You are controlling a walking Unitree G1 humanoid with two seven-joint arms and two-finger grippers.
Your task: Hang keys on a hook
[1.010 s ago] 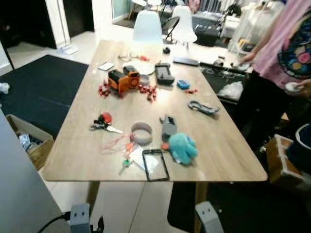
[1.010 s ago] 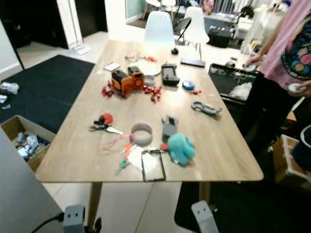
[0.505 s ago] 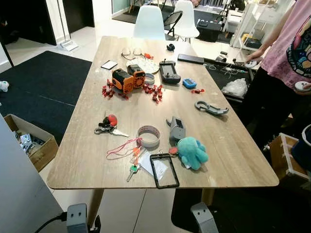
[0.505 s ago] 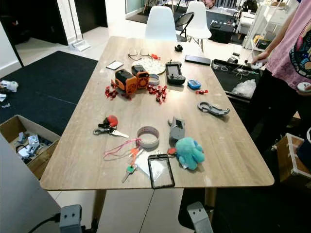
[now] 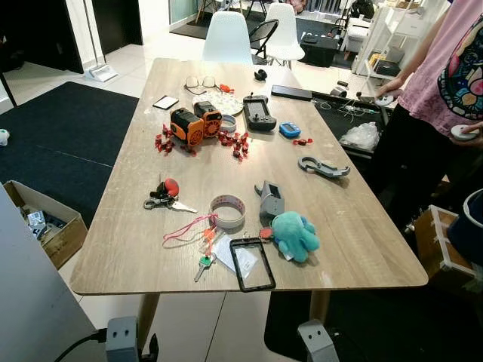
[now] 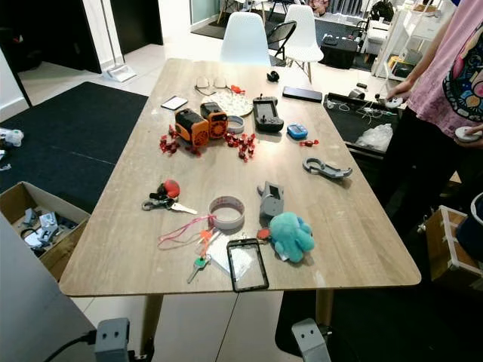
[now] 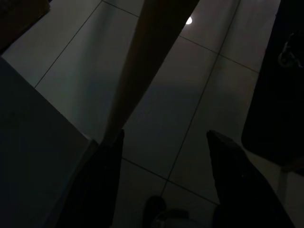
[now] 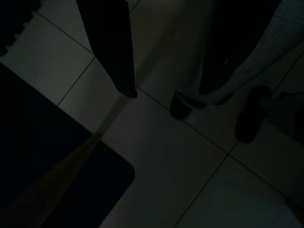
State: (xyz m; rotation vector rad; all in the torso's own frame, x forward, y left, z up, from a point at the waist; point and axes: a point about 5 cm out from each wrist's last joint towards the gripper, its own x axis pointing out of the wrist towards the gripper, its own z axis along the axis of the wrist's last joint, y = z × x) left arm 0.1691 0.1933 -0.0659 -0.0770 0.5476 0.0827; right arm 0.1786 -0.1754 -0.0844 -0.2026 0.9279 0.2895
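A bunch of keys with a red ball fob (image 5: 162,196) lies on the wooden table (image 5: 136,256), left of a roll of tape (image 5: 227,210). Another key set, with a green key and a pink lanyard (image 5: 195,230), rests near the front edge beside a black phone case (image 5: 253,265). A grey hook-shaped piece (image 5: 270,199) sits by a teal plush toy (image 5: 294,234). Both arms hang idle below the table edge. In the dark wrist views, my left gripper (image 7: 164,135) and right gripper (image 8: 171,57) are open over the tiled floor, holding nothing.
A person in a pink shirt (image 5: 445,75) stands at the table's right side. Orange toys (image 5: 193,123), red pieces, a controller (image 5: 258,113) and a grey carabiner (image 5: 323,167) lie farther back. A cardboard box (image 5: 41,226) sits on the floor at left; white chairs (image 5: 229,38) stand beyond the table.
The whole picture has shifted and sharpened as the camera moved. Nothing on the table has moved, and both arms still hang idle.
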